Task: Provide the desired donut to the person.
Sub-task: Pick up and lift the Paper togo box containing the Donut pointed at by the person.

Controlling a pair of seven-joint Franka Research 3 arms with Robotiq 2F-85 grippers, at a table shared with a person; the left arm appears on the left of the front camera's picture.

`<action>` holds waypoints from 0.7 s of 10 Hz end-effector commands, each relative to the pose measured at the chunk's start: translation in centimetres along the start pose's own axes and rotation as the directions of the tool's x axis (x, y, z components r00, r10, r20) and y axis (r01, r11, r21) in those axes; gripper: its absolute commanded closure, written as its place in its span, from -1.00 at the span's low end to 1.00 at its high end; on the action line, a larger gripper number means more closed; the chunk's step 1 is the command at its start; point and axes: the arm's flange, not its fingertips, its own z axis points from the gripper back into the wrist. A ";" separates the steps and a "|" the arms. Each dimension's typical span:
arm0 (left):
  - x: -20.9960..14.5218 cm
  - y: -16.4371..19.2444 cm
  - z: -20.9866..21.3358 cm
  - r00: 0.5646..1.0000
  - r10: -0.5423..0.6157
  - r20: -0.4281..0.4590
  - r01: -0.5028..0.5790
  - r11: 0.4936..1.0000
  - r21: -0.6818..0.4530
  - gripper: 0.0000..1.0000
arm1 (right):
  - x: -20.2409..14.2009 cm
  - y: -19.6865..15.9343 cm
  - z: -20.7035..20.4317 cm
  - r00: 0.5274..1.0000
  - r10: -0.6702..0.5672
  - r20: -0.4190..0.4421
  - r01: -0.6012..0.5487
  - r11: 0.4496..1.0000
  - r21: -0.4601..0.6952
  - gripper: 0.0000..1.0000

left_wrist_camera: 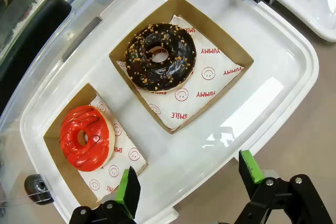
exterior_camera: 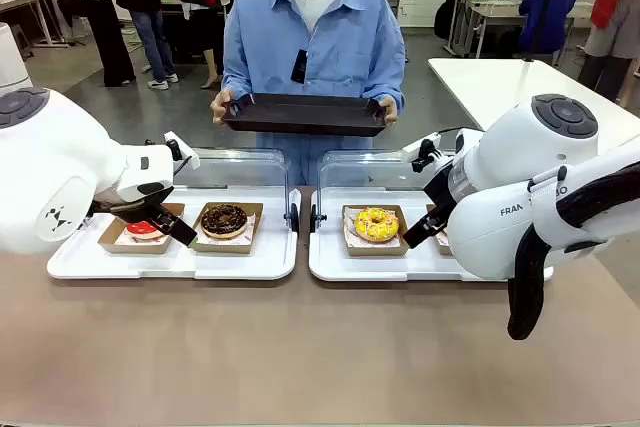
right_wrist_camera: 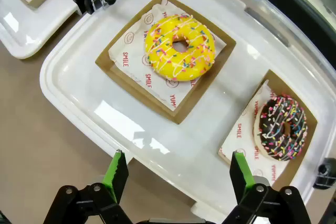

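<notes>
The person (exterior_camera: 315, 27) stands at 12 o'clock across the surface (exterior_camera: 300, 347), holding a black tray (exterior_camera: 305, 114) level by its two short ends.

Two white trays lie side by side on the surface between the arms, each with a clear lid (exterior_camera: 230, 162) raised at its far edge.

In the left wrist view, the left white tray (left_wrist_camera: 273, 93) carries two brown boxes lined with printed paper. A red donut (left_wrist_camera: 84, 137) lies in the box at 8 o'clock. A chocolate donut with nuts (left_wrist_camera: 160, 56) lies in the box at 12 o'clock. The boxes are near each other but apart. The left gripper (left_wrist_camera: 189, 174) hovers over the tray's near rim at 6 o'clock, jaws wide, with nothing between them.

In the right wrist view, the right white tray (right_wrist_camera: 68, 77) also carries two boxes. A yellow donut (right_wrist_camera: 180, 46) with sprinkles lies at 12 o'clock, and a chocolate donut with sprinkles (right_wrist_camera: 281, 128) lies at 4 o'clock. The right gripper (right_wrist_camera: 178, 163) hovers over that tray's near rim at 6 o'clock, jaws spread wide and holding nothing.

All four donuts lie in their boxes.
</notes>
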 end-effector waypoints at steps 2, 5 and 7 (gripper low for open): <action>0.0 0.0 0.0 1.000 0.000 0.000 0.000 1.000 0.000 -1.00 | 0.0 0.0 0.0 1.000 0.000 0.000 0.000 1.000 0.000 -1.00; 0.0 0.0 0.0 1.000 0.000 0.000 0.000 1.000 0.000 -1.00 | 0.0 0.0 0.0 1.000 0.000 0.000 0.000 1.000 0.000 -1.00; 0.0 0.0 0.0 1.000 0.000 0.000 0.000 1.000 0.000 -1.00 | 0.0 0.0 0.0 1.000 0.000 0.000 0.000 1.000 0.000 -1.00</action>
